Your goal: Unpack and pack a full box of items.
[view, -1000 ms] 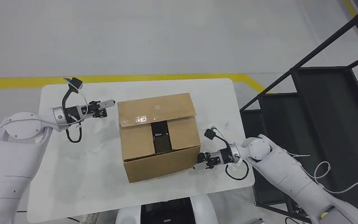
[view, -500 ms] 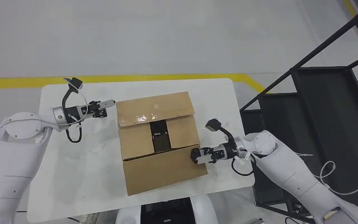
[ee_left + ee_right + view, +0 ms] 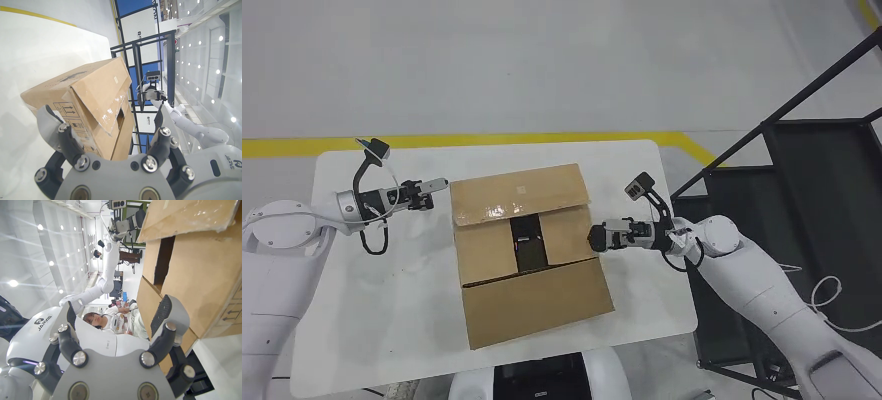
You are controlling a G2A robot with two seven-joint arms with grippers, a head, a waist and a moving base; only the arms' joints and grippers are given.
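The cardboard box (image 3: pixel 527 250) sits about mid-bench (image 3: pixel 372 300), a little nearer the right edge, with a dark gap between its top flaps. The left tool (image 3: pixel 434 192) hangs just beside the box's far left corner, spread wide and holding nothing. The right tool (image 3: pixel 594 238), also wide and empty, is at the box's right side.

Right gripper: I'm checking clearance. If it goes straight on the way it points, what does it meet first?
Most likely nothing close by, as it would pass over the cardboard box's top; the right gripper's exact height is unclear.
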